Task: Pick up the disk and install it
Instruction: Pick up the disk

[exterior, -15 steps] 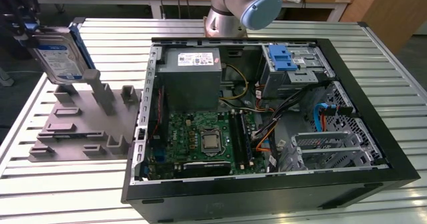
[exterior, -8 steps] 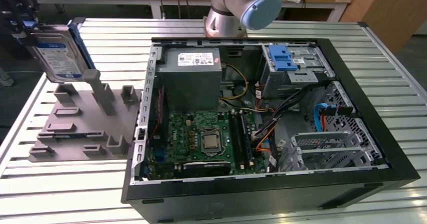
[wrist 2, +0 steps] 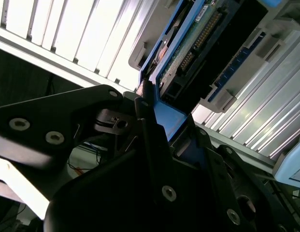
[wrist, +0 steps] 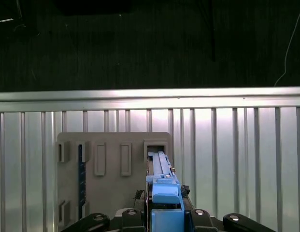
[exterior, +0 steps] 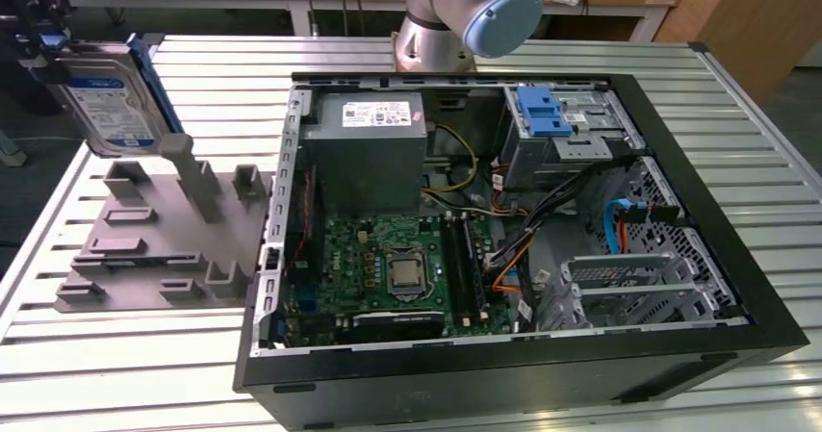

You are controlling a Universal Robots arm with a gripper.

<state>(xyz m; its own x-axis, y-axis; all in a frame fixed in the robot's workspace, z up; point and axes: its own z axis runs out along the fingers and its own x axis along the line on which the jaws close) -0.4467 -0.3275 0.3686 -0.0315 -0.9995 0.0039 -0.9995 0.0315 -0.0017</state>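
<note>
The disk (exterior: 114, 105) stands on edge at the exterior view's left, over the grey slotted holder (exterior: 154, 235). Its white-and-blue label faces that camera, and blue rails run along its edges. The gripper (wrist: 165, 215) is clamped onto it. In the second wrist view a black finger (wrist 2: 150, 140) lies against the blue rail, and the disk's (wrist 2: 198, 43) circuit board and connector pins face the camera. The first wrist view looks along the disk's (wrist: 162, 169) thin edge toward the holder's (wrist: 111, 145) rectangular slots, one of which carries a thin blue strip (wrist: 81, 169). Right beside the holder, on the slatted metal table (exterior: 115, 384), the open computer case (exterior: 514, 384) contains a grey power-supply box (exterior: 366, 153), a motherboard (exterior: 385, 268), cables (exterior: 552, 201) and a blue latch (exterior: 546, 114) on the drive cage (exterior: 578, 134).
</note>
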